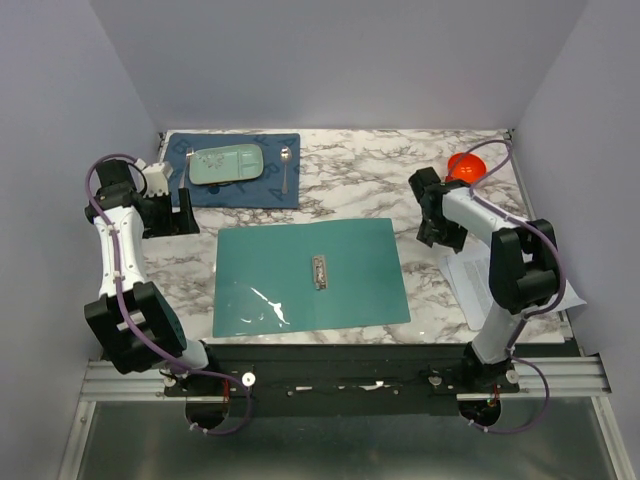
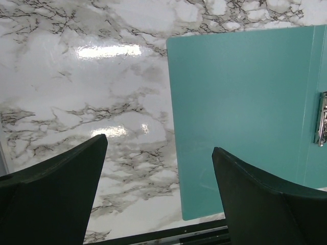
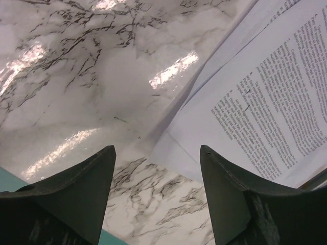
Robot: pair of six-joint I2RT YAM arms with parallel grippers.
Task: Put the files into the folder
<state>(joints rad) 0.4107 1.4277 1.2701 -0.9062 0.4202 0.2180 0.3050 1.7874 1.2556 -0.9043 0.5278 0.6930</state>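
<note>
The teal folder (image 1: 310, 275) lies open and flat in the middle of the table, with a small metal clip (image 1: 320, 271) at its spine and a glossy clear sleeve (image 1: 255, 300) on its near left part. The files (image 1: 462, 283), white printed sheets, lie at the right and are partly hidden under the right arm. My right gripper (image 1: 437, 232) hangs between the folder and the files. In the right wrist view the right gripper (image 3: 157, 153) is open and holds nothing, and a corner of the files (image 3: 255, 102) lies just ahead. My left gripper (image 2: 159, 145) is open over bare marble by the folder's (image 2: 240, 112) left edge.
A dark blue placemat (image 1: 280, 190) at the back left carries a pale green tray (image 1: 228, 164) and a spoon (image 1: 286, 170). An orange-red object (image 1: 466, 166) sits at the back right. Grey walls enclose the table on three sides.
</note>
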